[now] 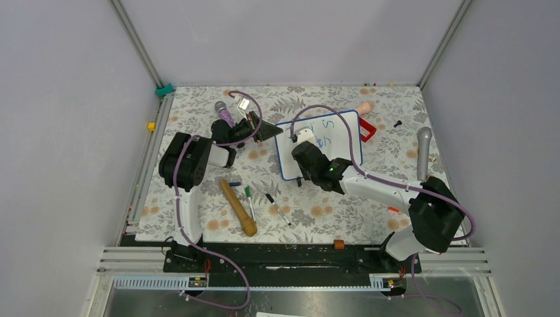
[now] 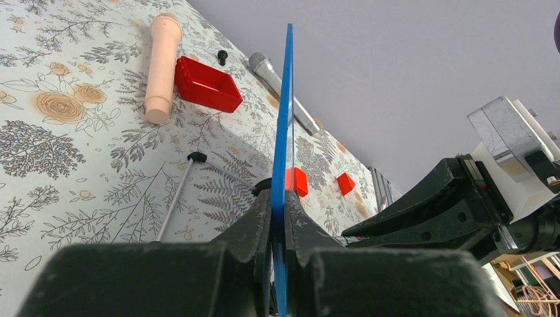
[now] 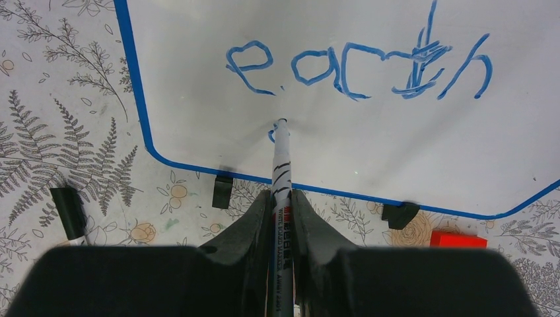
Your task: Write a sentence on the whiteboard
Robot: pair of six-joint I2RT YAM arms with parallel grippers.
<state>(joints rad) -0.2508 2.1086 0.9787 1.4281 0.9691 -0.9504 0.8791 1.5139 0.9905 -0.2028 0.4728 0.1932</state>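
The whiteboard (image 1: pixel 330 142), white with a thin blue frame, stands tilted on the floral table right of centre. My left gripper (image 1: pixel 269 132) is shut on its left edge; in the left wrist view the blue frame (image 2: pixel 282 132) runs edge-on between the jaws (image 2: pixel 280 218). My right gripper (image 1: pixel 302 142) is shut on a whiteboard marker (image 3: pixel 280 165), its tip touching the board (image 3: pixel 370 152) just below blue letters reading "earth" (image 3: pixel 356 66). A small blue mark sits at the tip. Two black feet (image 3: pixel 222 189) show at the board's edge. Other lines of the sentence are mostly hidden by my right arm.
A wooden pin (image 1: pixel 238 208), loose markers (image 1: pixel 249 198) and a pen (image 1: pixel 277 207) lie in front of the board. A red box (image 1: pixel 368 129) and a peach cylinder (image 1: pixel 364 107) sit beside its far corner. A microphone (image 1: pixel 423 152) lies at right, a purple one (image 1: pixel 223 111) behind my left gripper.
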